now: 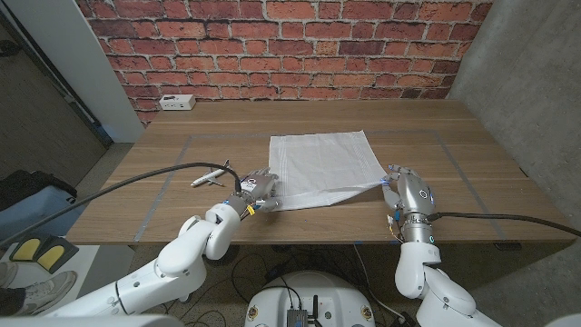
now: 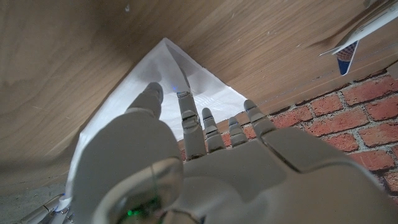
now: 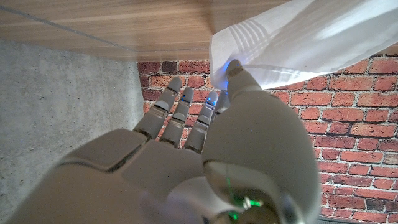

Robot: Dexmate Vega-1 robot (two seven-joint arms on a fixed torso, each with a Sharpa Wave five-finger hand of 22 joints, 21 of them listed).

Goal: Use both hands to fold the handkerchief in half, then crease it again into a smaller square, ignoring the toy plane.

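Handkerchief (image 1: 323, 169) unfolded beside toy plane (image 1: 211, 176); left hand (image 1: 255, 193) still open at a near corner, right hand pinches the other, both folds remaining.

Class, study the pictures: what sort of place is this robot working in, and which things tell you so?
Probably an indoor lab or test room, not a home: a bare wooden table marked with tape lines, a brick wall beside a concrete one, and cables trailing to the arms.
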